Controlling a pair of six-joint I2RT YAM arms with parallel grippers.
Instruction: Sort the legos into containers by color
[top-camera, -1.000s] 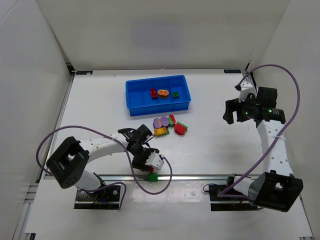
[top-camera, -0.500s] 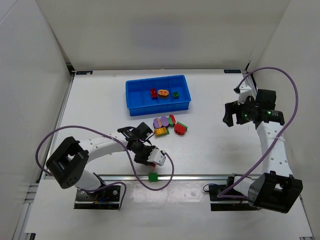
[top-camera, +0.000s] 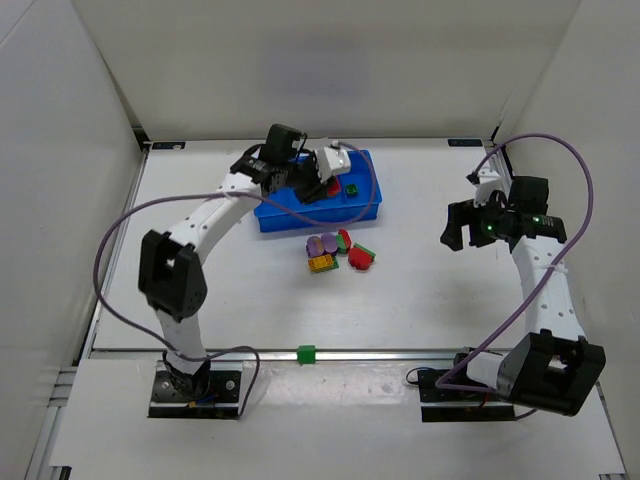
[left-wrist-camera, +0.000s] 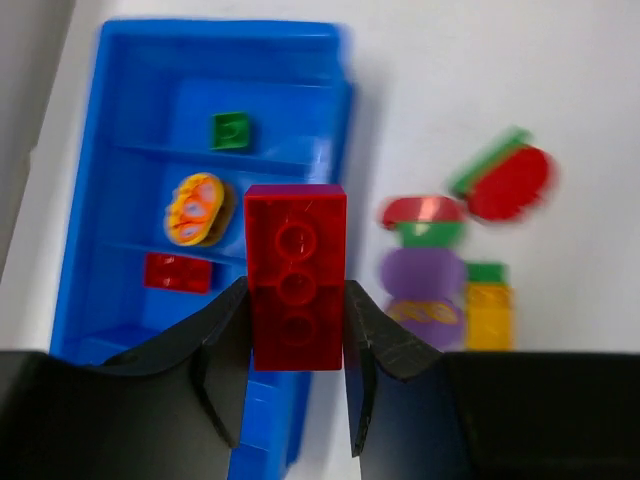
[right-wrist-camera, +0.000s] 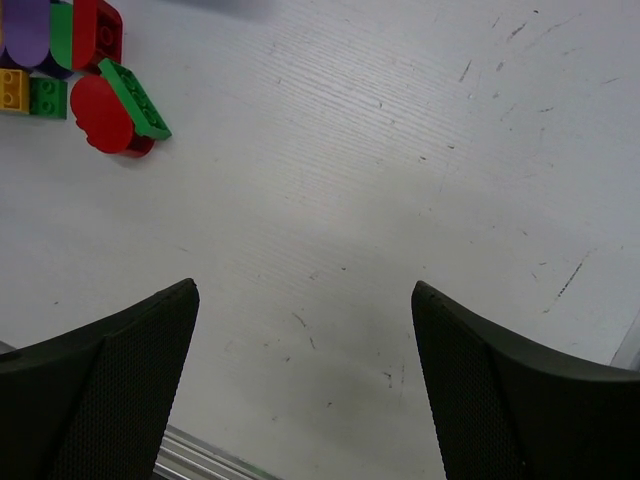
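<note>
Overhead unclear; wrist view shows left fingers (left-wrist-camera: 222, 335) clamping red brick (left-wrist-camera: 296, 278); right fingers (right-wrist-camera: 110, 350) spread, empty.

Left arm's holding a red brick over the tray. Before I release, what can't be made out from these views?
Top view: the left gripper covers the middle compartments of the blue tray, hiding their contents.
Left wrist: the loose pile is motion-blurred; the red brick and fingers hide the tray's near end.
Right wrist: pile cut off by the top-left edge; tray out of view.
Top view: green brick on the rail too small to show its shape.
</note>
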